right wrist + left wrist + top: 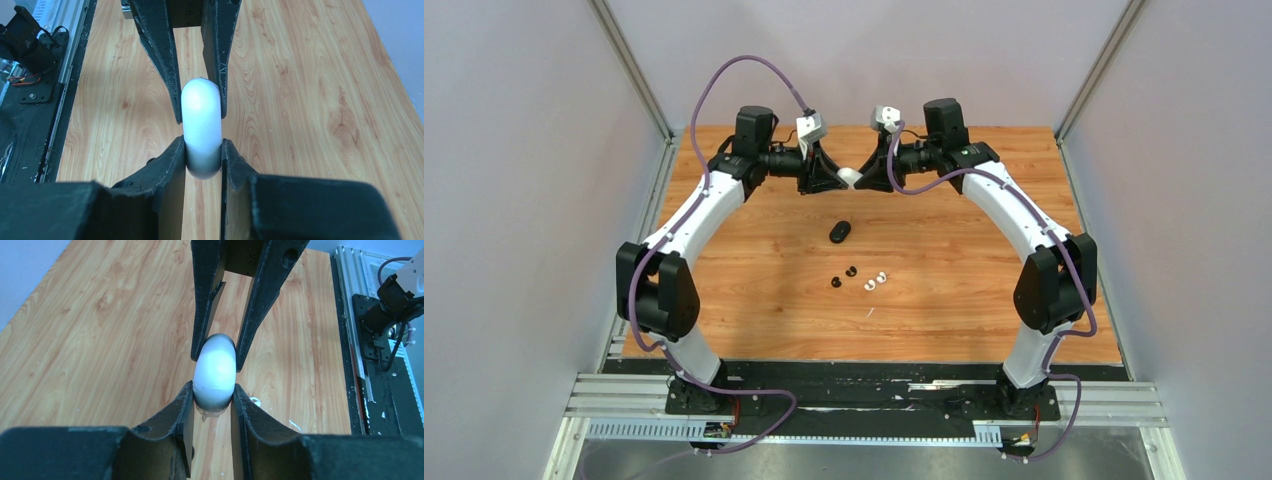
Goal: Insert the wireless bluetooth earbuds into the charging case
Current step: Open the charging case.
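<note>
**Earbuds on the table, both grippers busy with the white case**

The two black earbuds (835, 283) and two white earbuds (870, 285) sit loose in a little cluster mid-table, the pairs just beside each other, none of them in a case yet. They're tiny rounded plastic, so my guess is near weightless, hard and slick. They look like the kind of thing that rolls or squirts out sideways if the pads close off-centre. I'd pinch one across its fattest part, coming straight down, and go gently.

The white case (851, 177) is up in the air over the far middle of the table. The left gripper (212, 399) is clamped on one end and the right gripper (203, 152) on the other, fingertips nearly nose to nose. It's glossy, stiff and pill-shaped, with a seam visible in the left wrist view, and it looks closed to me. It probably needs popping open before any bud goes in. A smooth curved shell like that could twist in the grip.

A black case (840, 231) lies on the wood between the held case and the buds, near the buds but not touching.

Room-wise, the buds are well away from every edge of the table (984, 300). There's bare wood either side of them, and walls only at the far left and right and along the back.
</note>
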Available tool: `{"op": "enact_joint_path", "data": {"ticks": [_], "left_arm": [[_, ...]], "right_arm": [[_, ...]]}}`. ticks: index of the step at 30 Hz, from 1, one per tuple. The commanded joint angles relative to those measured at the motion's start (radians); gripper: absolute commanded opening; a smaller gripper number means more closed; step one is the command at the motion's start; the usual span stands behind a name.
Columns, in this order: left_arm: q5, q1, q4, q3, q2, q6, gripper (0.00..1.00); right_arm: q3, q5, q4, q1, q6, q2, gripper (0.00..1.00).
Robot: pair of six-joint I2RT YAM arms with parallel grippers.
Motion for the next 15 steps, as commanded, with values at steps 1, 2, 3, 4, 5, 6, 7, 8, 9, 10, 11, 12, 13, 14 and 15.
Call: {"op": "enact_joint_path", "data": {"ticks": [1,2,3,4,5,6,7,8,9,10,11,12,13,14,15], "left_arm": [[0.041,-0.002,0.032,0.035,0.009,-0.029,0.27],[0.046,-0.002,0.032,0.035,0.009,-0.028,0.21],[0.049,-0.001,0.033,0.033,0.009,-0.023,0.17],[0.055,-0.002,0.034,0.032,0.009,-0.020,0.10],[0.059,-0.002,0.032,0.032,0.007,-0.010,0.06],[0.065,-0.001,0.030,0.030,0.006,0.006,0.01],[0.068,-0.001,0.027,0.027,0.003,0.013,0.00],[0.072,-0.002,0.021,0.027,0.002,0.032,0.00],[0.072,-0.002,-0.004,0.032,0.002,0.045,0.00],[0.075,-0.002,-0.019,0.036,0.004,0.078,0.00],[0.075,-0.002,-0.053,0.045,0.005,0.095,0.00],[0.076,-0.002,-0.068,0.054,0.008,0.123,0.00],[0.077,-0.002,-0.094,0.058,0.009,0.135,0.00],[0.077,-0.002,-0.103,0.062,0.010,0.149,0.00],[0.077,-0.002,-0.110,0.063,0.012,0.152,0.00]], "right_arm": [[0.009,-0.013,0.048,0.002,0.011,-0.029,0.02],[0.008,-0.012,0.048,0.002,0.011,-0.028,0.03],[0.008,-0.009,0.049,0.002,0.013,-0.026,0.04],[0.008,-0.006,0.050,0.002,0.016,-0.024,0.07],[0.010,0.000,0.053,0.002,0.024,-0.022,0.10],[0.011,0.014,0.060,0.002,0.039,-0.020,0.16],[0.014,0.031,0.070,0.000,0.062,-0.018,0.23],[0.016,0.049,0.081,-0.001,0.076,-0.018,0.30],[0.018,0.068,0.093,-0.004,0.090,-0.018,0.35],[0.022,0.081,0.104,-0.009,0.099,-0.018,0.37],[0.028,0.091,0.112,-0.016,0.109,-0.017,0.39],[0.034,0.095,0.118,-0.022,0.116,-0.017,0.41],[0.041,0.097,0.122,-0.031,0.122,-0.016,0.41],[0.045,0.100,0.125,-0.037,0.128,-0.014,0.42],[0.050,0.100,0.128,-0.043,0.131,-0.014,0.42]]}}
